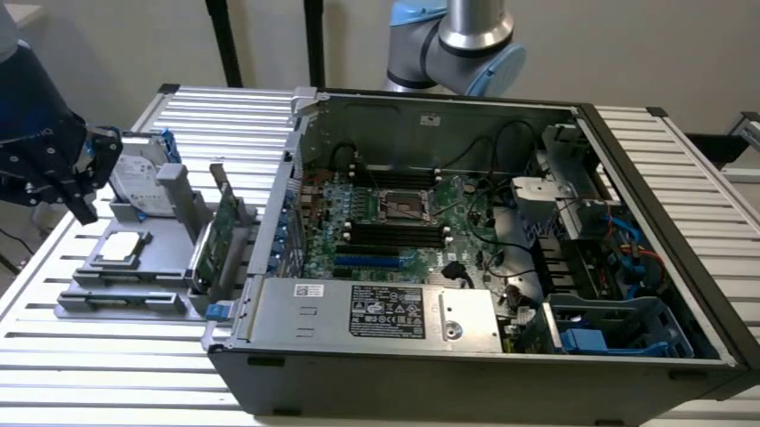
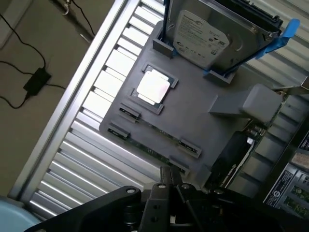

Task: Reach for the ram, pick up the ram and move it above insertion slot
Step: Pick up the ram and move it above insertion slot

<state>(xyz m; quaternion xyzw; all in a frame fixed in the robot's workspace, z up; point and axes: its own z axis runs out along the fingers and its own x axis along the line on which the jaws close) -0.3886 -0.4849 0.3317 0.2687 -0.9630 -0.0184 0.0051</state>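
The black fingers (image 2: 167, 177), shut tight and empty, hang near the thin green ram stick (image 2: 149, 152) in its grey holder (image 2: 193, 108); lowered shut, they could jab it.

Place: a robotics lab or test workshop is indicated, rather than a home or an office.
Work surface: a table (image 1: 107, 365) of ribbed metal slats is used as the bench.
Machine: a robot arm (image 1: 465, 40) with light blue joint caps is seen behind the bench, and a black gripper (image 1: 84, 206) is held over it.
Test piece: a desktop computer case (image 1: 475, 378) is laid open on its side, with the motherboard (image 1: 386, 222) exposed.
Fixture: a grey holder (image 1: 131, 280) is set beside the case, and parts such as a hard drive (image 1: 141, 182) are stood in it.
Surroundings: a plain wall (image 1: 665, 44) is seen behind, and a corded power brick (image 2: 36, 80) is left on the bare floor (image 2: 29, 130).
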